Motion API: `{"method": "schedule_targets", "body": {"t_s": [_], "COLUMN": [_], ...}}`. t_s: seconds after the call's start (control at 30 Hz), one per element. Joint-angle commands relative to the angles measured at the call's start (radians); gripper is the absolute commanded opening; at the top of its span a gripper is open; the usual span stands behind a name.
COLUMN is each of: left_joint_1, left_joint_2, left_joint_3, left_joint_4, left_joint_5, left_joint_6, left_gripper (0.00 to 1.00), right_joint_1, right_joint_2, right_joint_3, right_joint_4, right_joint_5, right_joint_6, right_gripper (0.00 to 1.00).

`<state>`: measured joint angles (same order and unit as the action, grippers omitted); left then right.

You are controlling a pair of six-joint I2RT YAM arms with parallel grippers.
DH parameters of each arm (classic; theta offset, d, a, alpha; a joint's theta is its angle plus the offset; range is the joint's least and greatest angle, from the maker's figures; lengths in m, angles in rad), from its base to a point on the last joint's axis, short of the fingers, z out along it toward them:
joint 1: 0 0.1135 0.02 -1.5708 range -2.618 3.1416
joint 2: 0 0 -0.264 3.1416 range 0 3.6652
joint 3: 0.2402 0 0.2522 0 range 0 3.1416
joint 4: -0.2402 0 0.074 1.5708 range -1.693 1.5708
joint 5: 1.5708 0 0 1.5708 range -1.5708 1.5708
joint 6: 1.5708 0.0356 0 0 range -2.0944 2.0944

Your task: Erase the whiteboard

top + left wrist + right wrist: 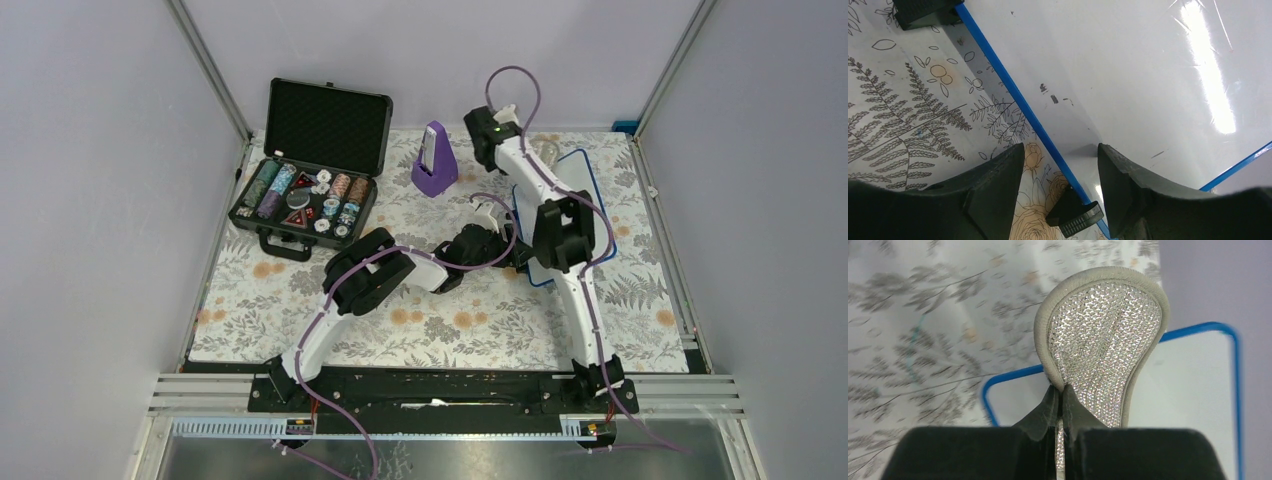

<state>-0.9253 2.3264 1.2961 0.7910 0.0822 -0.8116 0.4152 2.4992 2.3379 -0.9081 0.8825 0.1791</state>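
Observation:
The whiteboard [574,173], white with a thin blue rim, lies flat on the right of the table, partly under the right arm. A few small dark specks [1048,95] remain near its left edge. My left gripper [1060,150] is open and straddles that blue rim [1013,90], one finger over the floral cloth and one over the board [1128,65]. Nothing is pinched between the jaws. My right gripper [1061,390] is shut on a sparkly grey-rimmed cloth pad [1103,350], held over the far end of the whiteboard [1193,390].
An open black case [305,195] with poker chips sits at the back left. A purple cone-shaped object [434,160] stands at the back centre. Small black clips [1075,215] [923,12] sit at the board's left edge. A floral cloth [450,320] covers the table.

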Motion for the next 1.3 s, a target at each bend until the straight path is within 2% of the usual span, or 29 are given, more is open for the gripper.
{"method": "schedule_targets", "body": {"t_s": [0.0,0.17,0.3,0.4,0.57,0.63,0.73,0.93,1.03,1.13,1.27], "left_joint_1": [-0.008,-0.037,-0.066,-0.079,-0.087,-0.085,-0.080,-0.053,-0.012,0.042,0.123], "left_joint_2": [0.067,0.063,0.055,0.042,-0.006,-0.037,-0.111,-0.337,-0.445,-0.586,-0.866], "left_joint_3": [-0.007,-0.021,-0.056,-0.058,-0.075,-0.083,-0.095,-0.175,-0.238,-0.361,-0.553], "left_joint_4": [-0.138,-0.128,-0.097,-0.088,-0.091,-0.104,-0.140,-0.176,-0.212,-0.220,-0.282], "left_joint_5": [0.023,0.032,0.035,0.043,0.014,0.000,-0.020,-0.042,-0.038,-0.013,0.008], "left_joint_6": [0.013,0.012,-0.004,0.002,0.048,0.078,0.147,0.245,0.247,0.221,0.212], "left_gripper": [0.61,0.57,0.56,0.56,0.57,0.60,0.68,0.85,0.89,0.92,0.96], "right_joint_1": [-0.059,-0.064,-0.088,-0.095,-0.094,-0.084,-0.047,-0.037,-0.035,-0.037,-0.029], "right_joint_2": [-0.214,-0.310,-0.324,-0.353,-0.430,-0.517,-0.708,-1.060,-1.182,-1.247,-1.287], "right_joint_3": [0.031,-0.077,-0.056,-0.052,-0.066,-0.187,-0.461,-0.908,-1.001,-1.054,-1.150], "right_joint_4": [-0.022,-0.023,-0.077,-0.108,-0.228,-0.187,-0.024,0.210,0.228,0.236,0.263], "right_joint_5": [0.107,0.176,0.232,0.209,0.064,-0.011,-0.054,-0.253,-0.316,-0.422,-0.561], "right_joint_6": [0.027,0.057,0.063,0.094,0.220,0.220,0.175,0.128,0.112,0.094,0.108], "right_gripper": [0.00,0.00,0.00,0.00,0.00,0.00,0.00,0.00,0.00,0.00,0.00]}}
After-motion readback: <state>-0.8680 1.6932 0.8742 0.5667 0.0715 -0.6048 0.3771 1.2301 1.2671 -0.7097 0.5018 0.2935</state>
